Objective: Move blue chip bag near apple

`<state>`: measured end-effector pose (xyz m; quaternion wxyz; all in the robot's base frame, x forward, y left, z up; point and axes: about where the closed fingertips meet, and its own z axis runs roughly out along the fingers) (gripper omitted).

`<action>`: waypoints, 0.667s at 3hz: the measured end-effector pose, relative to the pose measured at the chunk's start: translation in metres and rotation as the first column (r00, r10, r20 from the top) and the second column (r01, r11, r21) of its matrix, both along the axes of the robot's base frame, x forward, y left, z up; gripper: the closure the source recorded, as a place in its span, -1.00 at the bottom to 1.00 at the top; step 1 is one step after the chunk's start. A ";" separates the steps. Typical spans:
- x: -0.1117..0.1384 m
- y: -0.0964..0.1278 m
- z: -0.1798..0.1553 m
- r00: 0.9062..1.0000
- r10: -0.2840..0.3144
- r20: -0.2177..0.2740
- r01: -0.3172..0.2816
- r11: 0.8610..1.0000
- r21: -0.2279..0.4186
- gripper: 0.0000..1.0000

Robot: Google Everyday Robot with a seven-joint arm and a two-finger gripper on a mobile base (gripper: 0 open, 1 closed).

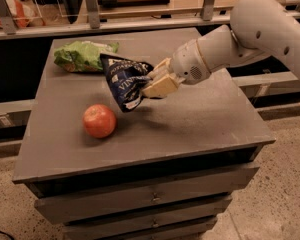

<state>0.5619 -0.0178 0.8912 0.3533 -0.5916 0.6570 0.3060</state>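
The gripper [154, 82] is closed on the right edge of the blue chip bag [122, 81] and holds it, as it seems, lifted above the table [205, 119], just to the right of and a little farther than the apple [99, 120]. I judge the carrying nearly done, and what is left is to lower the bag beside the apple and release it. The green snack bag [80, 56] lies at the far left, and the drawers [150, 199] under the top are shut, their contents hidden.
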 end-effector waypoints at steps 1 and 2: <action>0.000 0.009 -0.006 1.000 0.005 -0.012 -0.005 1.000 0.011 1.00; 0.001 0.016 -0.011 0.999 0.011 -0.038 -0.010 1.000 0.019 0.65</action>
